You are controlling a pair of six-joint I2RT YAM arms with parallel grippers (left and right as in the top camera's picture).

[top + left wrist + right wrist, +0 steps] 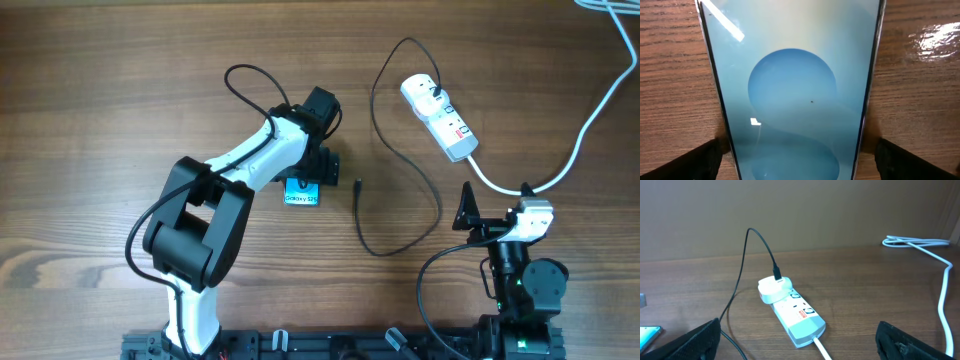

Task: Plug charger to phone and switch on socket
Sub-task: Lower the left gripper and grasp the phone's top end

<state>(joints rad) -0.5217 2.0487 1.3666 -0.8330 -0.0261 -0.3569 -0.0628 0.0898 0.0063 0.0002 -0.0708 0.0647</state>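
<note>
- We are still on the opening step: the left gripper [797, 150] is straddling the phone [795, 75], its fingers [690, 160] standing apart, one beside each long edge, close but not visibly pressing.
- We are judging that the next move calls for steadying the phone, then fetching the charger [358, 186], whose plug tip is lying loose near the phone, on the right arm's side.
- The right gripper [798, 327] is hanging spread and empty, facing the socket [795, 312] and not touching it.
</note>
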